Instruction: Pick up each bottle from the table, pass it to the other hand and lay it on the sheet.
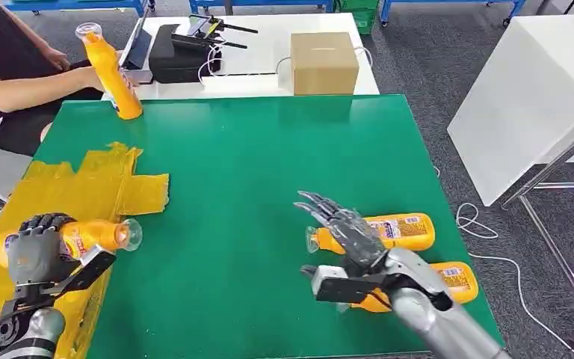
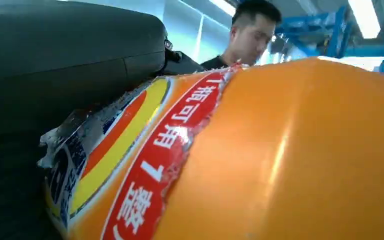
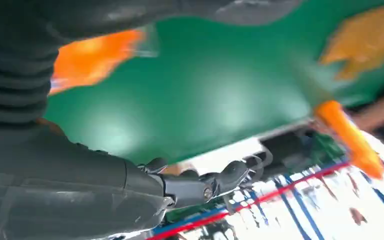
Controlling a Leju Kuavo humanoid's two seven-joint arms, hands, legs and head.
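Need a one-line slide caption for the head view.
Left hand holds an orange bottle over the yellow sheet; right hand open above two more.

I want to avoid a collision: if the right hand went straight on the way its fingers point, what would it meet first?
Probably nothing soon: the right hand points up-left over bare green table. Depth is unclear.

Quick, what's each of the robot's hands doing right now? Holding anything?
Left hand: holding an orange bottle over the yellow sheet.
Right hand: open, fingers spread, holding nothing, above a lying bottle.
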